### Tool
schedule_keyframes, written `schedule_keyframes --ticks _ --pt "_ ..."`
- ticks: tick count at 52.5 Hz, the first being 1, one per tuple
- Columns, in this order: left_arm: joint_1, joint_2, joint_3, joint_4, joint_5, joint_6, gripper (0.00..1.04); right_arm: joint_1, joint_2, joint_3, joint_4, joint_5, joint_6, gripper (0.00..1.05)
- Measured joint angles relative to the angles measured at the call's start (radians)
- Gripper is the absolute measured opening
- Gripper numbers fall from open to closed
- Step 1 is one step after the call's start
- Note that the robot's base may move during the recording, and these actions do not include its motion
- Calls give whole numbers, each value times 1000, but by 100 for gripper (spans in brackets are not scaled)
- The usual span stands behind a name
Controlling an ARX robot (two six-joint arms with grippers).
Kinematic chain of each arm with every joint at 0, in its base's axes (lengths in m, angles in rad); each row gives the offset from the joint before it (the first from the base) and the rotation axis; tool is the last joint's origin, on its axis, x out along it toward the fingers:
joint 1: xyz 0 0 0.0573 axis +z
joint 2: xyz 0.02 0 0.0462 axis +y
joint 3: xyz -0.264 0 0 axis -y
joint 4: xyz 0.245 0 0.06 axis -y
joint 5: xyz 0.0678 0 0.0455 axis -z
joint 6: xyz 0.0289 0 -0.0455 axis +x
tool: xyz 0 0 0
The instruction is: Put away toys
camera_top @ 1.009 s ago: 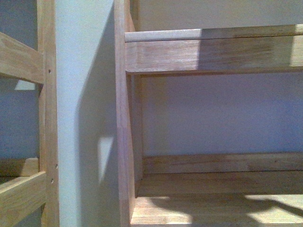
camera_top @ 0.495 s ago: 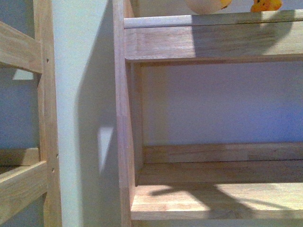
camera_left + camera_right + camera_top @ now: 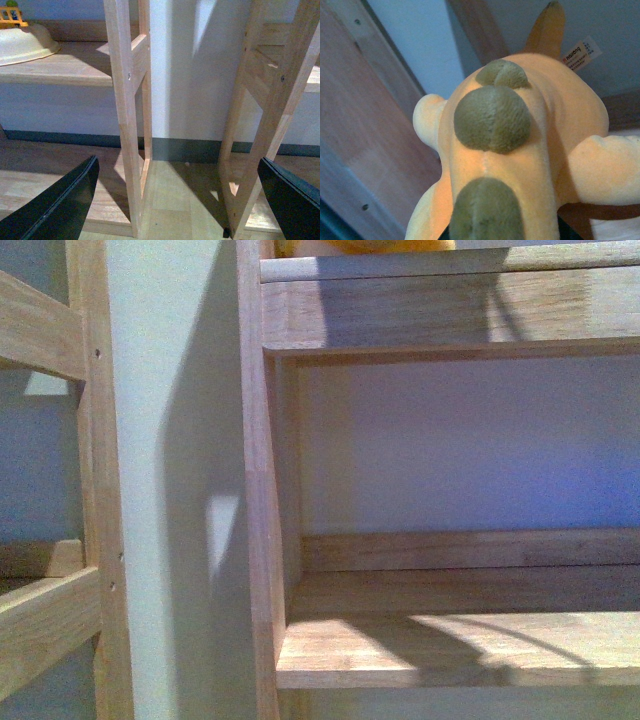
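The plush toy (image 3: 520, 150) fills the right wrist view, close to the camera — whether the right claw pinches it cannot be told. In the front view its orange edge (image 3: 365, 245) peeks above the upper shelf (image 3: 450, 305). The left claw (image 3: 180, 200) hangs spread wide, empty, between two wooden shelf frames (image 3: 127, 100).

The left gripper (image 3: 182, 200) hangs with its two dark fingers (image 3: 60, 205) spread wide apart, nothing between them. The right gripper's fingertips just show at the bottom edge of its wrist view, and neither arm shows from the front.
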Motion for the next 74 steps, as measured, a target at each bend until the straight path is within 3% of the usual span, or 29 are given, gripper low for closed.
schedule_keyframes --ticks 13,36,48,59,68,74 --pt "0 0 0 0 0 0 98 20 -22 -84 43 -15 43 7" --pt "0 0 0 0 0 0 98 -87 -26 -134 95 -35 49 7" --pt "0 0 0 0 0 0 98 -98 -12 -131 130 -34 43 7" --pt "0 0 0 0 0 0 98 -55 13 -106 147 -30 46 38" --pt "0 0 0 0 0 0 98 -3 17 -100 180 -19 37 72" --pt "0 0 0 0 0 0 98 5 13 -103 201 -15 24 87"
